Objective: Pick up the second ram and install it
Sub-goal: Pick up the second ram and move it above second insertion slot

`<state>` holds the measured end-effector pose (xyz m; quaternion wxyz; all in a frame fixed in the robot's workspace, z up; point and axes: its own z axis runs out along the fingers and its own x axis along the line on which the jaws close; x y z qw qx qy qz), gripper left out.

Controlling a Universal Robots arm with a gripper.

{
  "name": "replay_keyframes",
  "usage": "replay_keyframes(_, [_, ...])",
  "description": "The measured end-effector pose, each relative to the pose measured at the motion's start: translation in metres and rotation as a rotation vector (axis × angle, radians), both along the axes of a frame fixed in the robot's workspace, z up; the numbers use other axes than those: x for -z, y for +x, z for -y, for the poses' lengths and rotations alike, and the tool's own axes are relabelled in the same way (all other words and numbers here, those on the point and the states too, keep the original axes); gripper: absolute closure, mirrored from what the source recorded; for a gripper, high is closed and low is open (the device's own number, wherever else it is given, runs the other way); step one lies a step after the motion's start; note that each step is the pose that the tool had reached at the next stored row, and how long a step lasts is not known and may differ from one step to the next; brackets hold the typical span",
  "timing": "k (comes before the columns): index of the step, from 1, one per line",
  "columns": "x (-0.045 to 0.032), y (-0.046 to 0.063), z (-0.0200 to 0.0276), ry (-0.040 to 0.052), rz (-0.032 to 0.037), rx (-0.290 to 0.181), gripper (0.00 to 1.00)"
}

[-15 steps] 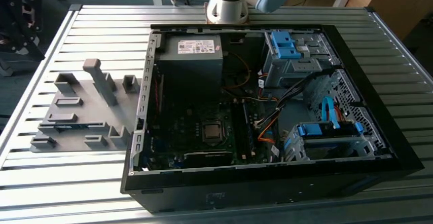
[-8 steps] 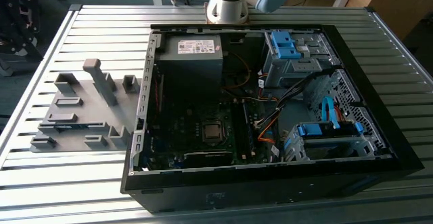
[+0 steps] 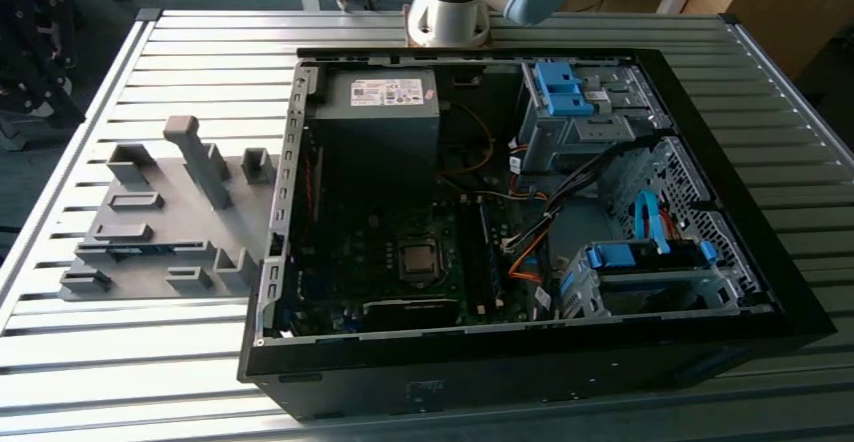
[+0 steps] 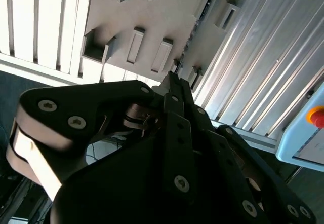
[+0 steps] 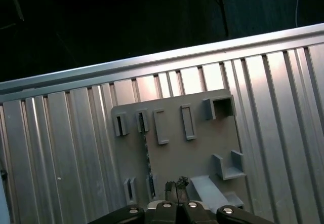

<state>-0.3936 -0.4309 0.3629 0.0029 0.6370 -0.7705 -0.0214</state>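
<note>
The gripper hung closed well clear of the memory stick in the tray; it likely needed to open squarely across that thin edge.

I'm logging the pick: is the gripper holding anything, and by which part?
Nothing, as far as shows: the gripper looks closed on itself, with no ram between its tips, above the grey tray.

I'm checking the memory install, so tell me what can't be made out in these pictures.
- The second ram: seemingly the thin bluish strip in the grey tray, exterior view; too small to confirm.
- Memory slots: exterior view, motherboard shadowed inside the computer case; any seated stick unreadable.
- Part of the tray: first wrist view, covered by the hand.
- Robot arm: cut off by the exterior view's upper edge.
</note>
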Motion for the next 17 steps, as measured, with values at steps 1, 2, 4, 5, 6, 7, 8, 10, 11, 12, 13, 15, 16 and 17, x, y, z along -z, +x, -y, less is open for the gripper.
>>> replay_keyframes(1, [0.0006,0.000,0.0001,0.0001,0.0001,-0.011,0.84])
replay_keyframes(2, [0.0012,0.000,0.0004,0.0001,0.0002,-0.016,0.84])
replay_keyframes(4, [0.0026,-0.001,0.0011,0.0000,0.0000,-0.022,0.76])
replay_keyframes(5, [0.0034,-0.001,0.0016,0.0001,0.0001,-0.025,0.76])
replay_keyframes(6, [0.0043,-0.001,0.0022,0.0001,0.0001,-0.031,0.76])
replay_keyframes(7, [0.0050,-0.001,0.0022,0.0001,0.0000,-0.040,0.76])
replay_keyframes(8, [0.0057,-0.001,0.0022,0.0000,-0.0001,-0.055,0.76])
replay_keyframes(10, [0.0072,-0.001,0.0023,0.0001,-0.0001,-0.082,0.75])
replay_keyframes(11, [0.0081,-0.002,0.0024,0.0001,0.0000,-0.090,0.75])
replay_keyframes(12, [0.0092,-0.003,0.0025,0.0000,-0.0001,-0.097,0.69])
replay_keyframes(13, [0.0103,-0.004,0.0025,0.0000,-0.0002,-0.103,0.69])
replay_keyframes(15, [0.0123,-0.005,0.0025,0.0001,0.0001,-0.120,0.69])
replay_keyframes(16, [0.0134,-0.006,0.0025,0.0000,-0.0001,-0.126,0.69])
replay_keyframes(17, [0.0146,-0.009,0.0026,0.0000,-0.0001,-0.128,0.69])
